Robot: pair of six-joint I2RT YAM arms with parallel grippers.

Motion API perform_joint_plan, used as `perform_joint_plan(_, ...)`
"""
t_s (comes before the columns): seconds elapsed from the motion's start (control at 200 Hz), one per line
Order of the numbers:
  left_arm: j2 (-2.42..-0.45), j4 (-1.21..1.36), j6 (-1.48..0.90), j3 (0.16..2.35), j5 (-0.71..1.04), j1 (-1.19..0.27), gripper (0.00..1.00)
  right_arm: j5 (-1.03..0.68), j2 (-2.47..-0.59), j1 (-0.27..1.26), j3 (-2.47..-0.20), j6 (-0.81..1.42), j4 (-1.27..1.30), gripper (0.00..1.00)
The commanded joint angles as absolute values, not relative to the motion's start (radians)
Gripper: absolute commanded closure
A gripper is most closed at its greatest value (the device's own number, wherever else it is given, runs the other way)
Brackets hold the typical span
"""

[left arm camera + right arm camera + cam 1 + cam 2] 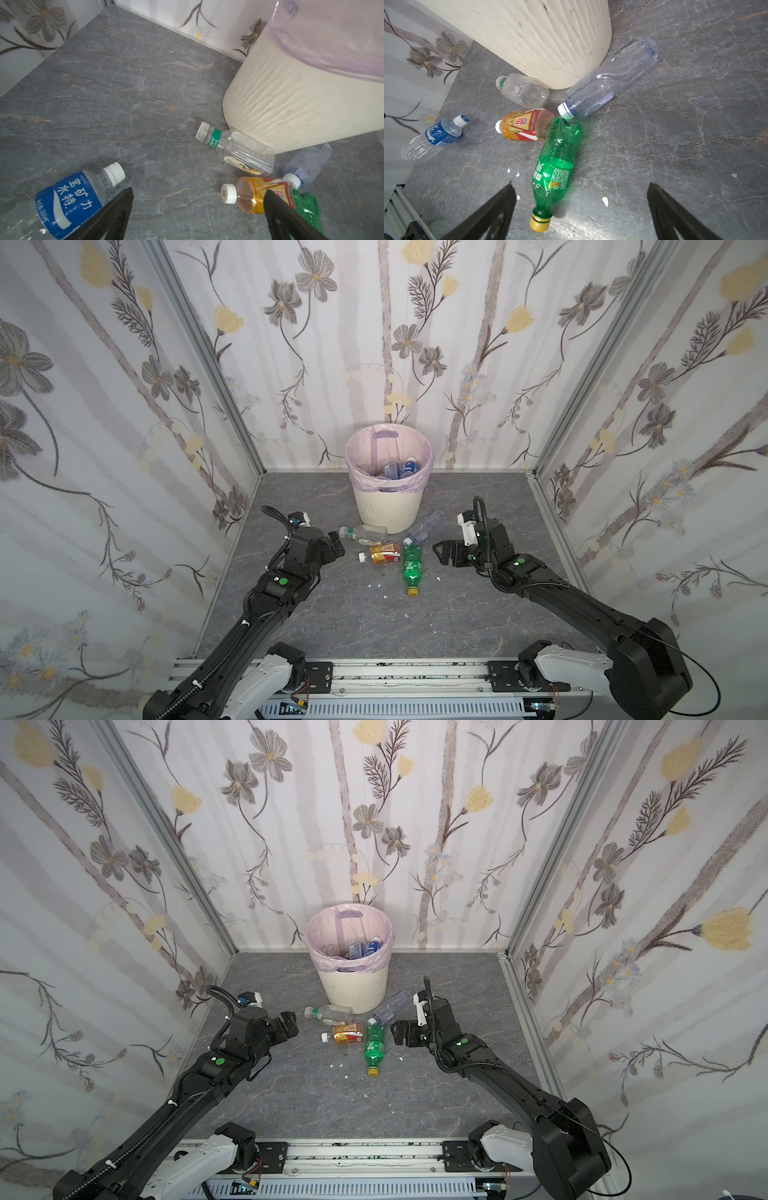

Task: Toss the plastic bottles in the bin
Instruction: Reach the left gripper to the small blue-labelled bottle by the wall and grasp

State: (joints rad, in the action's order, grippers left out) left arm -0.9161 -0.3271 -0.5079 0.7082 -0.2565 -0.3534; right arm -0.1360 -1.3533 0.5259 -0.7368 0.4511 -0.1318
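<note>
Top views: the bin, cream-white with a lilac bag liner, is seen at the centre of the frame against the back wall, and several plastic bottles lie inside it. Four more are spread on the grey floor just below it. A clear bottle with a green neck band touches the bin's foot, and a bluish bottle lies at the bin's lower right. A red-orange labelled bottle and a green bottle, its yellow cap pointing down the frame, complete the cluster. The left gripper is held left of this cluster and the right gripper right of it. Both are spread wide and nothing is held.

Left wrist: widely parted fingers are shown with bare floor between them. A blue-labelled bottle lies beside one finger, and the red-orange labelled bottle is partly covered by the other.

Right wrist: the fingers are parted wide. The green bottle's capped end is seen between them, ungripped.
</note>
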Motion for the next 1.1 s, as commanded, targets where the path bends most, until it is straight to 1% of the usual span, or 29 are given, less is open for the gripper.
perform_joint_plan(0.0,-0.946,-0.371,-0.488,0.759,-0.266,-0.3,0.0,-0.156,-1.355,0.526,-0.745,0.433,-0.097,0.01)
perform_joint_plan(0.115,-0.994,-0.454,-0.344,0.848,-0.139,-0.221,0.0,-0.156,-1.347,0.527,-0.73,0.428,-0.091,0.01)
perform_joint_plan(0.195,-1.035,-0.54,-0.224,0.939,-0.125,-0.189,0.0,-0.158,-1.347,0.526,-0.721,0.42,-0.086,0.01)
perform_joint_plan(0.335,-1.14,-0.722,-0.04,1.085,-0.216,-0.14,0.0,-0.16,-1.356,0.527,-0.719,0.398,-0.086,0.01)
perform_joint_plan(0.41,-1.168,-0.786,0.056,1.08,-0.249,-0.11,0.0,-0.161,-1.36,0.528,-0.719,0.387,-0.084,0.01)
perform_joint_plan(0.53,-1.192,-0.81,0.166,1.01,-0.301,0.004,0.0,-0.168,-1.366,0.526,-0.719,0.371,-0.081,0.01)
perform_joint_plan(0.615,-1.212,-0.773,0.174,0.989,-0.321,0.097,0.0,-0.18,-1.371,0.526,-0.719,0.358,-0.079,0.0)
perform_joint_plan(0.695,-1.248,-0.741,0.169,1.014,-0.236,0.155,0.0,-0.192,-1.379,0.524,-0.725,0.346,-0.08,0.0)
perform_joint_plan(0.75,-1.301,-0.721,0.173,1.017,-0.215,0.188,0.0,-0.202,-1.382,0.522,-0.726,0.339,-0.076,0.0)
perform_joint_plan(0.819,-1.382,-0.712,0.176,1.023,-0.224,0.201,0.0,-0.214,-1.384,0.521,-0.727,0.332,-0.069,0.0)
perform_joint_plan(0.974,-1.52,-0.66,0.138,1.029,-0.188,0.234,0.01,-0.235,-1.384,0.515,-0.723,0.315,-0.062,0.0)
perform_joint_plan(1.094,-1.552,-0.652,0.121,1.019,-0.164,0.239,0.02,-0.246,-1.376,0.503,-0.708,0.303,-0.06,0.0)
